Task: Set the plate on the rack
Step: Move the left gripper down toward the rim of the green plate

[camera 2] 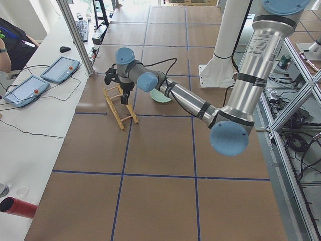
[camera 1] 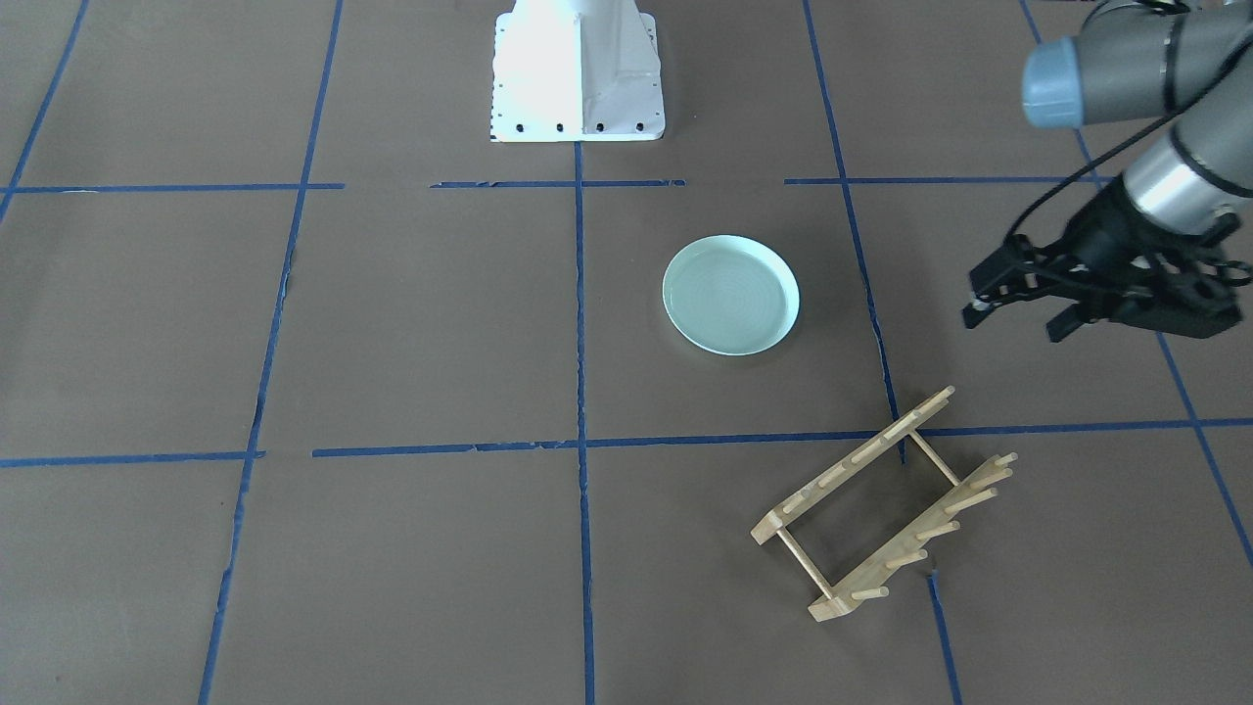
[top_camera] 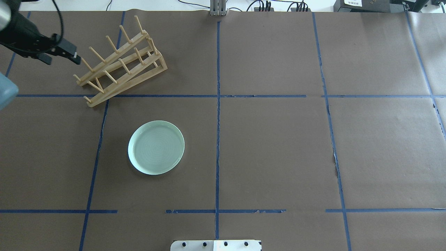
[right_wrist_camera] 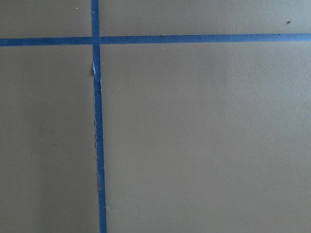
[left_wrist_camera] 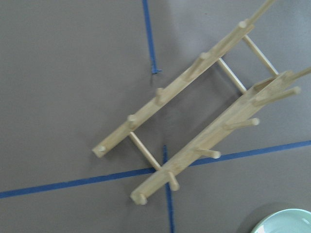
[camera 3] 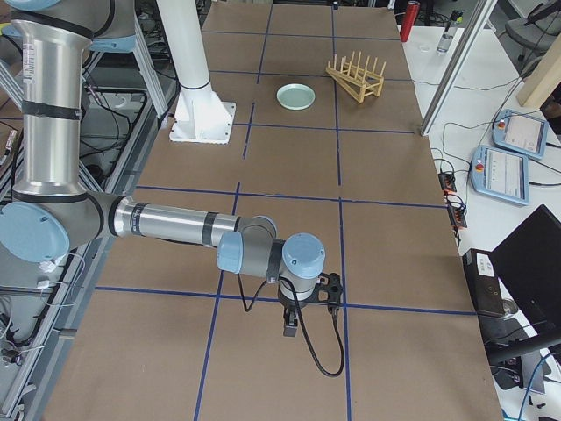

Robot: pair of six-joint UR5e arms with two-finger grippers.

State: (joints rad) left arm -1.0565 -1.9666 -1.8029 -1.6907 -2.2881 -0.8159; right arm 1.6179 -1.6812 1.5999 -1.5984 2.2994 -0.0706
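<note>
The pale mint-green plate [camera 1: 730, 294] lies flat on the brown table, left of centre in the overhead view [top_camera: 156, 147]. The light-wood rack [camera 1: 881, 504] stands at the far left of the table [top_camera: 120, 64], apart from the plate, with nothing on its pegs. My left gripper [camera 1: 1014, 324] hovers open and empty beside the rack's outer end [top_camera: 62, 60]. The left wrist view looks down on the rack [left_wrist_camera: 194, 126], with the plate's rim [left_wrist_camera: 286, 223] at the bottom right corner. My right gripper [camera 3: 307, 307] shows only in the exterior right view, low over bare table far from both; it is empty, but I cannot tell whether it is open or closed.
The white robot base [camera 1: 578, 73] stands at the table's near edge. Blue tape lines [top_camera: 217, 104] divide the brown surface. Beyond the far edge is an operators' bench with tablets [camera 2: 25, 90] and a red cylinder [camera 2: 20, 207].
</note>
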